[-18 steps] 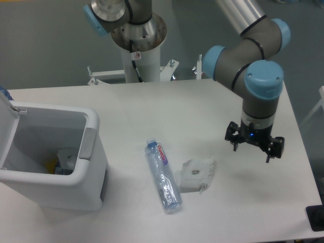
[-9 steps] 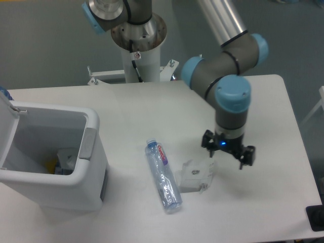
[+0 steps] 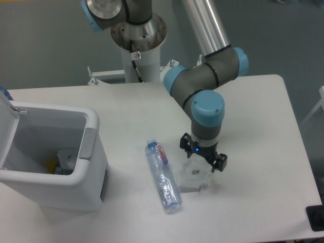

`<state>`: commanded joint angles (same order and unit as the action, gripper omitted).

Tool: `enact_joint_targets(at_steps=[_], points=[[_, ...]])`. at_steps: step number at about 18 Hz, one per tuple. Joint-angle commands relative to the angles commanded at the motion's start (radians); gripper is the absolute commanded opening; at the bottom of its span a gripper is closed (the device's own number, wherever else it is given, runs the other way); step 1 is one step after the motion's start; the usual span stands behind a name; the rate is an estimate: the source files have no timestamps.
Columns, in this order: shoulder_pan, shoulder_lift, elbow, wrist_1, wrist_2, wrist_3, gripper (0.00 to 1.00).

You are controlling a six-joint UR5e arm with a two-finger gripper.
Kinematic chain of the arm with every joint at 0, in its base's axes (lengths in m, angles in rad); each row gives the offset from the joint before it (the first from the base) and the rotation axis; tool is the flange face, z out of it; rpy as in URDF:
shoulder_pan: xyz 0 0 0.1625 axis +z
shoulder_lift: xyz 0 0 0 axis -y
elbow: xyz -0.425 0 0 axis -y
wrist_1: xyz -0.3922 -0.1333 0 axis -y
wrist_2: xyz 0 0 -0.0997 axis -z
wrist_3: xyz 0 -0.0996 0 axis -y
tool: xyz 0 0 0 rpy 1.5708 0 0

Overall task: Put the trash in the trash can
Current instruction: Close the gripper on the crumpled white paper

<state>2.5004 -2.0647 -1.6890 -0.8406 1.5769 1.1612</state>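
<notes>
A clear plastic water bottle (image 3: pixel 163 175) with a blue cap and red-lettered label lies on the table (image 3: pixel 253 202), cap pointing toward the back of the table. Just to its right lies a small white paper-like packet (image 3: pixel 195 178). My gripper (image 3: pixel 203 156) hangs directly over the packet's upper part, fingers spread open and nothing between them; whether it touches the packet I cannot tell. The white trash can (image 3: pixel 55 157) stands at the left with its lid (image 3: pixel 4 109) swung up, and some items show inside.
The arm's base column (image 3: pixel 137 45) rises at the back of the table. A dark object (image 3: pixel 316 217) sits at the table's front right corner.
My gripper has swept left from the right side of the table and come down over the white packet. The bottle, packet and trash can have not moved.
</notes>
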Motion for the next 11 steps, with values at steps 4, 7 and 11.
enact_joint_targets(at_steps=[4, 7, 11], points=[[0.000, 0.008, 0.017, -0.003, -0.003, 0.000, 0.00], [0.005, 0.012, 0.043, -0.006, -0.009, 0.000, 0.00], [0.026, 0.035, 0.068, -0.018, -0.087, -0.011, 0.00]])
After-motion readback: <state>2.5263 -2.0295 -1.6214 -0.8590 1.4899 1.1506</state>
